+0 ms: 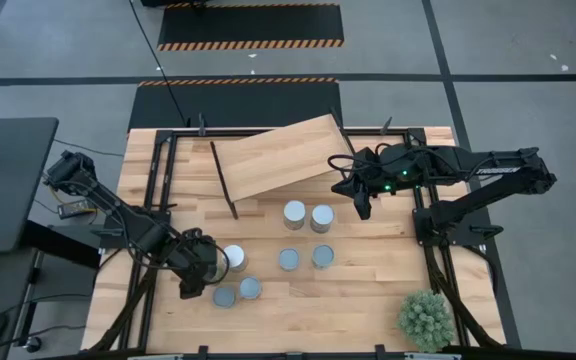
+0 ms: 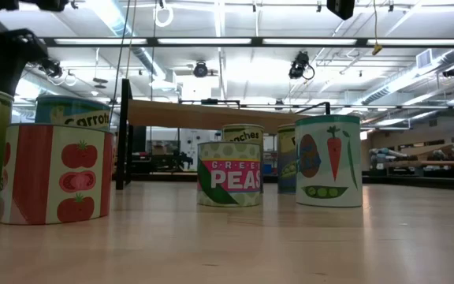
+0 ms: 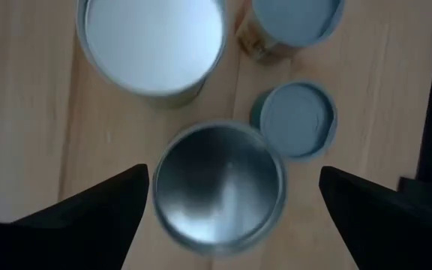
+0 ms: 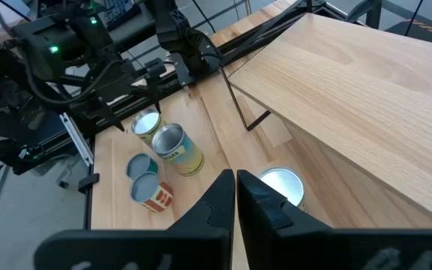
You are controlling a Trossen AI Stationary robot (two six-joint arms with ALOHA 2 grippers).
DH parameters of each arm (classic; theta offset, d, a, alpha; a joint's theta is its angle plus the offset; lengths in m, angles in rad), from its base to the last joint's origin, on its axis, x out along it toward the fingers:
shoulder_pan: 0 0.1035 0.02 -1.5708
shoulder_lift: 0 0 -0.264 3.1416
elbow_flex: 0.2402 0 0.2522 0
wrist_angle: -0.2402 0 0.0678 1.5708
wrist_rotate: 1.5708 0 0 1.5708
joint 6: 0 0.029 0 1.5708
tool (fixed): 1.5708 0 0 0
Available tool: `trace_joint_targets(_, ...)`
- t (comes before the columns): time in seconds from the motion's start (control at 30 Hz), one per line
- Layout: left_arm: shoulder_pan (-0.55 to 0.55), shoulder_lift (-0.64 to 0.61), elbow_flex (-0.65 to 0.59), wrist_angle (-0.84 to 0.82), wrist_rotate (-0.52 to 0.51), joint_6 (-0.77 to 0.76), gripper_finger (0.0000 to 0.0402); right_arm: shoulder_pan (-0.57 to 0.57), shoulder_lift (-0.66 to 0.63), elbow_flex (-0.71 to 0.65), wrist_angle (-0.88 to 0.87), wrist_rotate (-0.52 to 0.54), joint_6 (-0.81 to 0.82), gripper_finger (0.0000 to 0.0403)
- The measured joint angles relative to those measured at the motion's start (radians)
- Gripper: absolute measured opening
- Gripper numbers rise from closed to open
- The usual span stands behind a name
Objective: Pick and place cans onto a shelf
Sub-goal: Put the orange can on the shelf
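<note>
With the left gripper (image 3: pixel 231 199) spread wide and empty over a silver-topped cylindrical can (image 3: pixel 220 185), the approach step appears current; next, lower and clamp, while the right gripper (image 4: pixel 235 196), fingers pressed together and empty, waits at the 3 o'clock end of the light-wood plank shelf (image 1: pixel 278 155).

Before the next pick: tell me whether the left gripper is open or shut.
Open. In the left wrist view its two fingers stand wide apart on either side of a silvery-topped can, not touching it; left gripper.

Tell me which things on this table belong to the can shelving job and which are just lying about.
Part of the job:
- the cans, seven tops showing in the overhead view
- the shelf, tilted on its black frame
- left hand, open beside the near-left cans
- right hand, shut by the shelf

Lying about:
- the spiky green plant
</note>
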Motion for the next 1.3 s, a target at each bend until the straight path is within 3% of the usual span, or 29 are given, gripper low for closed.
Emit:
trace_joint_targets(0.13,-0.021,0.048,0.022,-0.045,-0.053,0.039,0.0398,-0.001,0.000,0.000,0.000,0.000,0.000,0.0023)
trace_joint_targets(0.37,-0.026,0.067,0.024,-0.028,-0.059,0.033,0.0398,-0.001,0.000,0.000,0.001,0.000,0.000,0.0023)
trace_joint_targets(0.7,-0.026,0.070,0.020,-0.032,-0.056,0.017,0.0398,-0.001,0.000,0.000,0.002,0.001,0.000,0.0023)
trace_joint_targets(0.93,-0.025,0.122,0.020,-0.029,-0.042,0.067,0.0398,-0.001,0.000,0.000,0.004,0.002,0.000,0.0022)
trace_joint_targets(1.3,-0.024,0.190,-0.014,0.017,-0.028,0.014,0.0383,-0.001,0.000,0.000,0.014,0.002,-0.002,0.0023)
